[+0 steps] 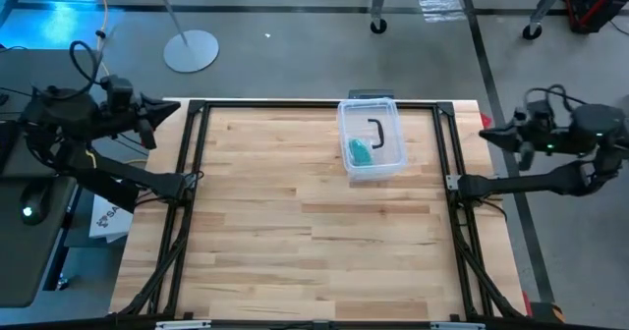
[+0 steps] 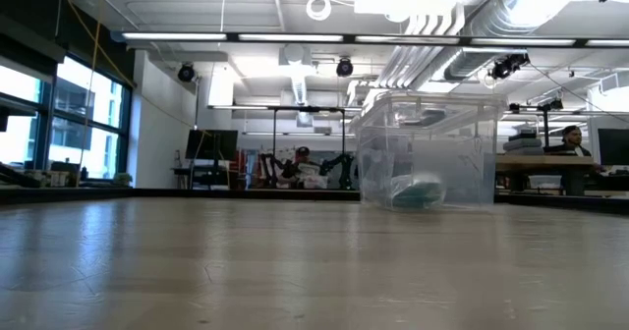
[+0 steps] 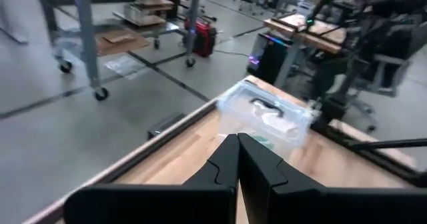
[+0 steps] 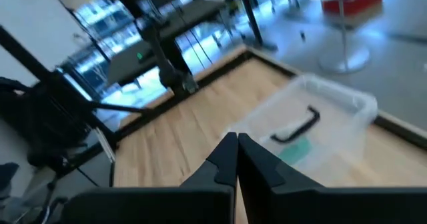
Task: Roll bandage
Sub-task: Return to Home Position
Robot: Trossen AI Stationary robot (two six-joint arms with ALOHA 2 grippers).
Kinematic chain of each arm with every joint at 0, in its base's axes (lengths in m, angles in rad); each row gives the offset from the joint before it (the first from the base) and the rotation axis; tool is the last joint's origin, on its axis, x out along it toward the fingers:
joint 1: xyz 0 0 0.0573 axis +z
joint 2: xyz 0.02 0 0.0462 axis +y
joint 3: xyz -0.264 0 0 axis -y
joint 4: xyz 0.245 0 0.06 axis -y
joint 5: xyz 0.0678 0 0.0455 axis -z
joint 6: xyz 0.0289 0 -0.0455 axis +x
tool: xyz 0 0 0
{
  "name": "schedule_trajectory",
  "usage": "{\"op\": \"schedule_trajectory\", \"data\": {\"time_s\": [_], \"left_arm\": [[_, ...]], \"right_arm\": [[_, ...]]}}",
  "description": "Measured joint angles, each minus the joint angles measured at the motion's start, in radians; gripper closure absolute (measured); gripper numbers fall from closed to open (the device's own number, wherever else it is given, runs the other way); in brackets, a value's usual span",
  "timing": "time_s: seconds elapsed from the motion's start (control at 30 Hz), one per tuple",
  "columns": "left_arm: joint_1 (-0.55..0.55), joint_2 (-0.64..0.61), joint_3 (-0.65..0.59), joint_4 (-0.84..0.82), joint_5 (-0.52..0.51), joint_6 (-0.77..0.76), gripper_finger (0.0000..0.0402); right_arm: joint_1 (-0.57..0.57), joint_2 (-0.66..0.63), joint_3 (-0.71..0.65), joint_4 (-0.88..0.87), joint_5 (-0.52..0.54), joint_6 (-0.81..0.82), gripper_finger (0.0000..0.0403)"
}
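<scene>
Here, the bandage (image 1: 360, 154), a small green roll, lies inside the clear box (image 1: 344, 134) on the wooden worktop (image 1: 295, 242), resting on the box's floor on the side nearer the left arm, just beside the black handle (image 1: 377, 132) of the lid. The lid appears to sit on the box (the low view shows the clear walls running up to a flat top, with the green roll low down behind the plastic).

The left gripper (image 1: 169, 108) hangs well apart from the box, out past the worktop's edge on its own side, its fingers (image 3: 223, 164) pressed together on nothing. The right gripper (image 1: 486, 134) hovers well apart from the box on the opposite side, likewise beyond the worktop's edge, its fingers closed flat against each other and empty. Both point inward toward the box.

Judged from how things lie, the rolling and stowing look done and both arms are away from the box. The roll should be light and soft, springy under pressure, and apt to loosen if its free end is caught. Whether any wrapping surrounds it cannot be told. A fresh hold would best go across the round body of the roll, with a gentle squeeze, and only once the lid is lifted off the box by its handle
</scene>
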Motion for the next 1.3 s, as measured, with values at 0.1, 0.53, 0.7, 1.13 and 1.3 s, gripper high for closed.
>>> {"op": "schedule_trajectory", "data": {"time_s": [0.1,0.53,0.7,1.13,1.3], "left_arm": [[0.0,0.0,-0.008,0.001,-0.034,0.032,0.0402],[-0.004,-0.05,-0.408,0.409,0.014,0.102,0.0401],[-0.004,-0.123,-0.625,0.7,0.012,0.126,0.0401],[-0.003,-0.294,-1.093,1.278,-0.062,0.156,0.0401],[-0.003,-0.298,-1.222,1.497,-0.062,0.193,0.0401]], "right_arm": [[0.0,-0.067,-0.013,0.066,-0.008,-0.051,0.0403],[0.0,-0.421,-0.518,0.624,-0.027,-0.103,0.0403],[0.0,-0.417,-0.615,0.741,-0.046,-0.103,0.0403],[0.0,-0.421,-0.782,1.069,-0.213,-0.071,0.0403],[0.0,-0.421,-0.893,1.191,-0.214,-0.03,0.0403]]}}
